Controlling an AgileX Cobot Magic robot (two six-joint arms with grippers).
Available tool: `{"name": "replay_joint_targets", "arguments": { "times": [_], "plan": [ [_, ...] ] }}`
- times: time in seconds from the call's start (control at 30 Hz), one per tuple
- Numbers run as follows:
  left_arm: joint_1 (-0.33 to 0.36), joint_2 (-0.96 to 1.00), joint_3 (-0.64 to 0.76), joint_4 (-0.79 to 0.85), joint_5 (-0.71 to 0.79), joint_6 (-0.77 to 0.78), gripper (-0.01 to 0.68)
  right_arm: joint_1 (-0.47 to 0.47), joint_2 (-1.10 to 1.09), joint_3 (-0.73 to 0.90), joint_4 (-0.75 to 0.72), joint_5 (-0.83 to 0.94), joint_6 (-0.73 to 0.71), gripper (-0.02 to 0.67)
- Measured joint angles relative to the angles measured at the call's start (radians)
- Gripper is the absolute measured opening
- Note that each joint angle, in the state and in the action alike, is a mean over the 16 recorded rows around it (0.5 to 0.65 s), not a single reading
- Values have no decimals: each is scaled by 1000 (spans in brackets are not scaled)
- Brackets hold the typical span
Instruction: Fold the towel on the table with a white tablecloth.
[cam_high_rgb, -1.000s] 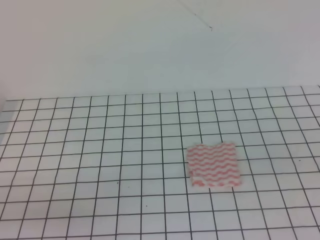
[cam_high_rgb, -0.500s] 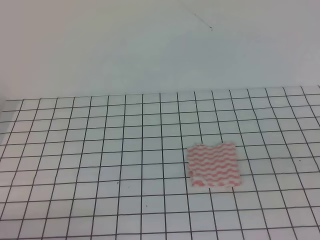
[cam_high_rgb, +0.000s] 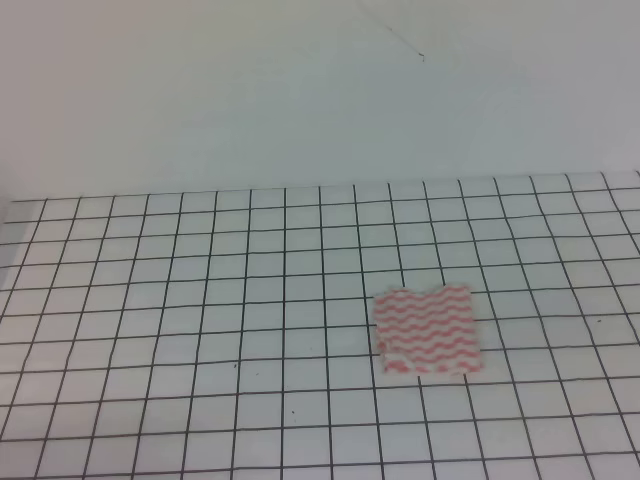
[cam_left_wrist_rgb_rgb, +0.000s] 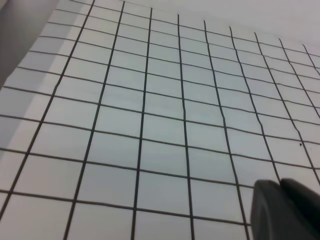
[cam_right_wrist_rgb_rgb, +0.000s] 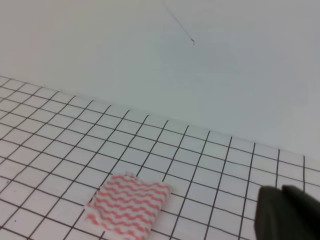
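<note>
The towel (cam_high_rgb: 425, 330), pinkish-red and white wavy stripes, lies flat on the table with a white tablecloth (cam_high_rgb: 200, 300), right of the middle and toward the front. It is nearly square, and a paler layer shows along its lower left edge. The right wrist view has the towel (cam_right_wrist_rgb_rgb: 127, 206) low and left of centre. Only a dark piece of my right gripper (cam_right_wrist_rgb_rgb: 287, 212) shows at the bottom right, well away from the cloth. A dark piece of my left gripper (cam_left_wrist_rgb_rgb: 285, 210) shows the same way above bare grid cloth (cam_left_wrist_rgb_rgb: 150, 125). Neither gripper appears in the exterior view.
A plain pale wall (cam_high_rgb: 300, 90) rises behind the table's far edge. The left edge of the tablecloth (cam_left_wrist_rgb_rgb: 20, 65) drops off at the upper left of the left wrist view. Nothing else lies on the grid cloth.
</note>
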Motion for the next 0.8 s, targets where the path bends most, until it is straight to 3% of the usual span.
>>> {"name": "replay_joint_targets", "arguments": {
  "times": [0.5, 0.8],
  "plan": [
    [0, 0, -3, -1, -1, 8, -1, 0, -20, 22, -48, -9, -21, -2],
    [0, 0, -4, -2, -1, 17, -1, -7, -156, 210, -99, -157, 17, -1]
  ]
}}
